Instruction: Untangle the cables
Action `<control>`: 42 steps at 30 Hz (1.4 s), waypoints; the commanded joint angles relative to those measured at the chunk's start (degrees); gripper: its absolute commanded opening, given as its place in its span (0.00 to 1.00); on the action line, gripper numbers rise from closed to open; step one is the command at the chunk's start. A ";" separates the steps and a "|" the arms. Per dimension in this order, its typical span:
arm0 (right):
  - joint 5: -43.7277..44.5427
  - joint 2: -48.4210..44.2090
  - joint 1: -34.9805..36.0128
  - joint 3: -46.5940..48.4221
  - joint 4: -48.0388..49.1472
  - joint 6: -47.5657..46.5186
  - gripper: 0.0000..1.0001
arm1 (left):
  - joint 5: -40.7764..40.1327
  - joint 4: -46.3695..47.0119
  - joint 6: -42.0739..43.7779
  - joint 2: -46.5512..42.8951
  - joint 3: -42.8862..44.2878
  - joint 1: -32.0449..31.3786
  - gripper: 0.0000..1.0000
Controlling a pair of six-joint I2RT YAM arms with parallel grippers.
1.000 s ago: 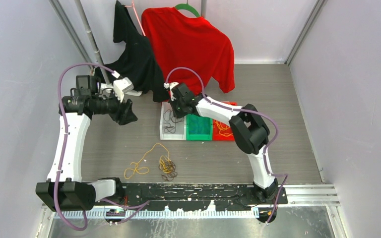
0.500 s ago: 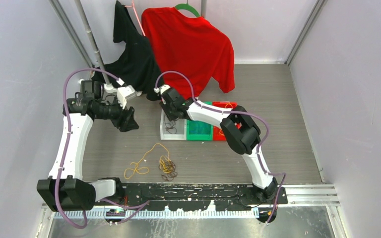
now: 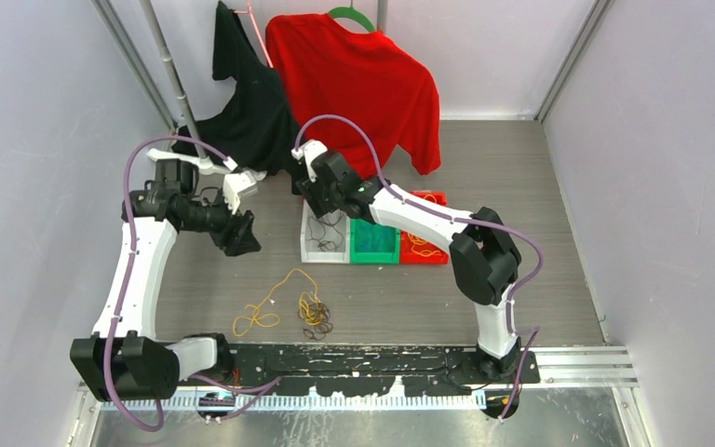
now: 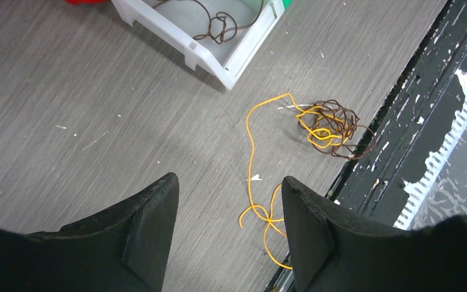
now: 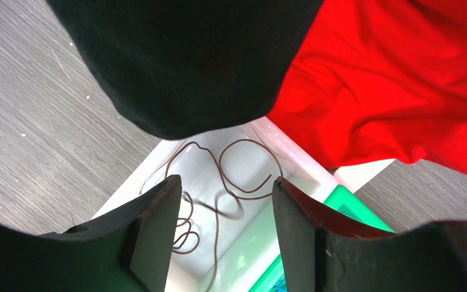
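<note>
An orange-yellow cable (image 4: 250,146) trails across the table into a tangle of dark brown and orange cables (image 4: 333,121), also seen from above as a small tangle (image 3: 314,315). My left gripper (image 4: 230,201) hangs open over the orange strand with nothing between its fingers; from above it (image 3: 242,240) is left of the bins. My right gripper (image 5: 226,188) is open above the white bin (image 5: 304,159), where loose dark brown cable (image 5: 250,167) lies. Part of that brown cable looks blurred. From above, the right gripper (image 3: 324,207) is over the bin's far end.
A white bin (image 3: 309,250), a green bin (image 3: 374,240) and a red bin (image 3: 419,244) holding orange cable stand in a row. A black shirt (image 5: 188,61) and a red shirt (image 5: 389,79) hang just behind the right gripper. The black base rail (image 4: 425,109) borders the tangle.
My right gripper has gone from shut to open over the white bin, and more brown cable now lies in the bin. The left gripper has drifted slightly nearer and stays open.
</note>
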 commanded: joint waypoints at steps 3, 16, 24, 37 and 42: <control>-0.09 -5.52 0.02 -1.73 3.22 2.13 0.63 | 1.00 0.98 2.34 -1.37 -1.77 0.38 0.63; -2.35 -13.85 -0.06 -10.41 4.30 10.06 0.59 | 2.50 0.70 3.62 0.96 -5.37 -2.63 0.62; 0.07 -31.51 -0.61 -29.74 13.69 20.41 1.00 | -4.31 7.12 1.58 1.95 -12.73 -13.40 0.62; -5.50 -34.21 16.72 -42.16 13.72 21.51 0.66 | -10.59 18.62 -3.61 6.04 -18.11 -15.51 0.57; -6.42 -28.55 21.22 -43.36 19.40 20.45 0.63 | -8.75 17.80 -2.49 6.23 -18.62 -15.51 0.57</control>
